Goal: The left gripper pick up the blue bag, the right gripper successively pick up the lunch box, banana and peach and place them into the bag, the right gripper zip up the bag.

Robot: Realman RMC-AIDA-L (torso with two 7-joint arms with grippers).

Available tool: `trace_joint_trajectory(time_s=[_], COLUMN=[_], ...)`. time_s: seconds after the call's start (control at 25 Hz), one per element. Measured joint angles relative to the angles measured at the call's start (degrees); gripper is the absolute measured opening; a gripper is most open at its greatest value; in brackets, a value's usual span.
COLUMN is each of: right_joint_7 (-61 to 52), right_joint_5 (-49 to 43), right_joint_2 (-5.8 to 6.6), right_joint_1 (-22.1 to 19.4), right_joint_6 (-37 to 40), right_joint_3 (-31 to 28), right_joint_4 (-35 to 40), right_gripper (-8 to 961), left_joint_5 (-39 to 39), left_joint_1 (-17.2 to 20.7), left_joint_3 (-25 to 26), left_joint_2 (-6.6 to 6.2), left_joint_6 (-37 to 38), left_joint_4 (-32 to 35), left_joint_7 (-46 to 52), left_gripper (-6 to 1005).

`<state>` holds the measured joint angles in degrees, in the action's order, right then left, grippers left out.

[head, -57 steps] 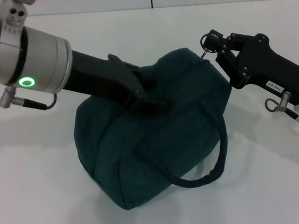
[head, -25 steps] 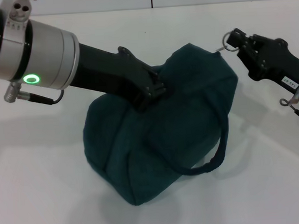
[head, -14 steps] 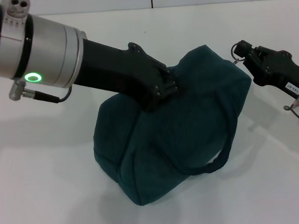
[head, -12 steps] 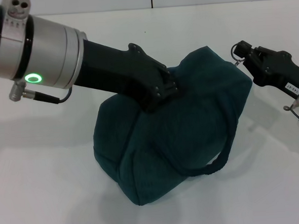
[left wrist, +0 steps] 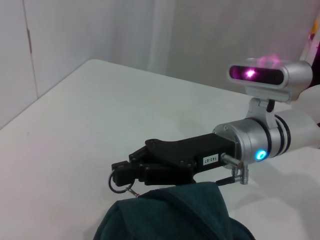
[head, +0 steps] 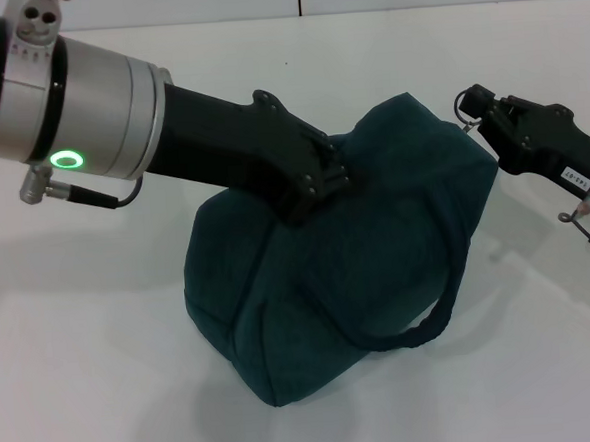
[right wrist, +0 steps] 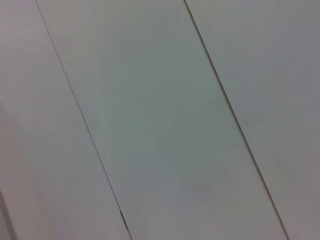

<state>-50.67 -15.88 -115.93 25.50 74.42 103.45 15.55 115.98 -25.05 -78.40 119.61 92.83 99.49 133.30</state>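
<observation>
Blue bag [head: 349, 278]: resting on the white surface [head: 94, 374], in the middle of the head view, zipped closed along the top, bulging and tilted, with its higher end toward the right arm; one loop handle [head: 442, 302] hanging down the near side.

Left end effector [head: 318, 185]: pressed onto the top of the bag near the middle of its upper edge, arm reaching in from the left; fingers buried in the fabric, closed on the blue bag's upper fabric as far as the head view shows.

Right end effector [head: 479, 110]: at the bag's raised right end, just beside the corner; fingers pinched together on the metal ring zip pull [head: 465, 100], with the ring standing out at the fingertips; same grip visible in the left wrist view [left wrist: 125, 175], ring [left wrist: 119, 184] hanging at the tip above the bag's corner [left wrist: 175, 215].

Zip pull: at the far right end of the zip line, level with the bag's upper corner.

Right wrist view: only pale wall panels with dark seams, nothing of the bag.

Lunch box, banana, peach: not visible outside the bag.
</observation>
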Motion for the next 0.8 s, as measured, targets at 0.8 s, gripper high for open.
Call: trace_joint_trajectory(time_s=[0.8], right_joint_7=[-7.5], right_joint_5=[-0.1], right_joint_2=[0.37], right_joint_1=[-1.2], right_joint_6=[2.2], right_joint_3=[-0.4], right_joint_4=[-3.3], right_gripper=[212], left_joint_5=[0.1], left_joint_1=[-0.6], left_joint_3=[0.0], left_joint_2=[0.00], left_joint_6=[-0.3], left_joint_4=[-1.8], left_joint_7=[-0.1], left_gripper=[64])
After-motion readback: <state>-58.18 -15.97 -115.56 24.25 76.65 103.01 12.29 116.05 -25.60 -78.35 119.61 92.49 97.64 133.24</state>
